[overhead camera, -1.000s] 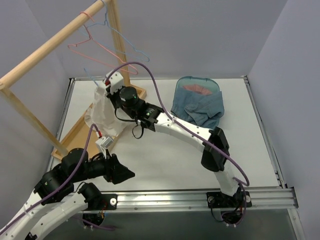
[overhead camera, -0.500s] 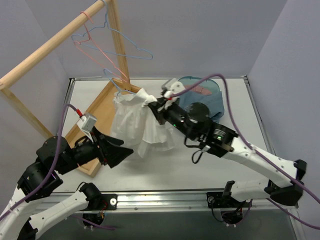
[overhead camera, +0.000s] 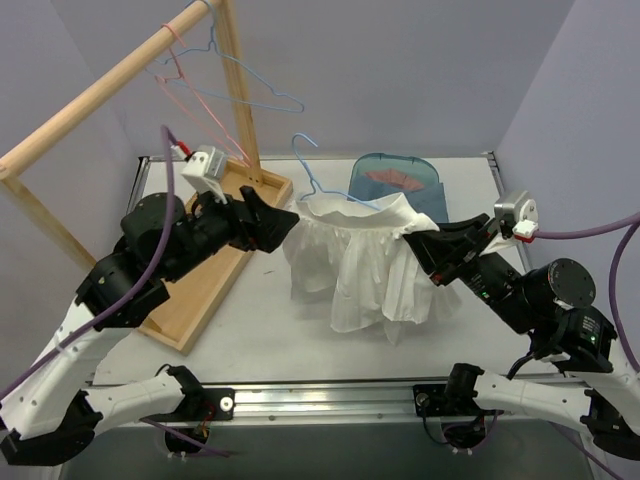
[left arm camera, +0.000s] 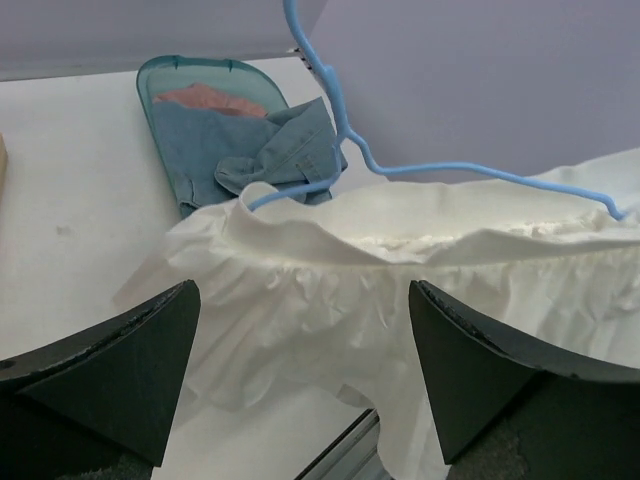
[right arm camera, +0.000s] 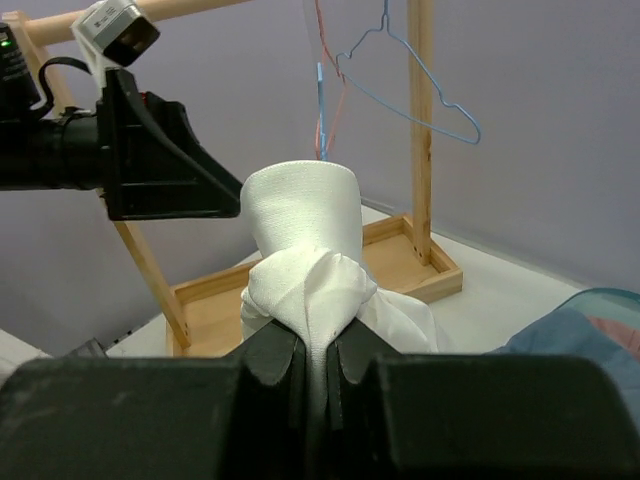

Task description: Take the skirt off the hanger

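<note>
aloft, skirt (overhead camera: 370,262) in clenched right end effector (overhead camera: 420,240), just before released left end effector (overhead camera: 284,224)

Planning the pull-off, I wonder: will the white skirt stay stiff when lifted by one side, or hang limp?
Probably limp: the skirt sags in soft folds below its waistband. Likely light: the right gripper holds it up by one small pinched bunch.

No legible text, label, brand, number or sign in any view.
</note>
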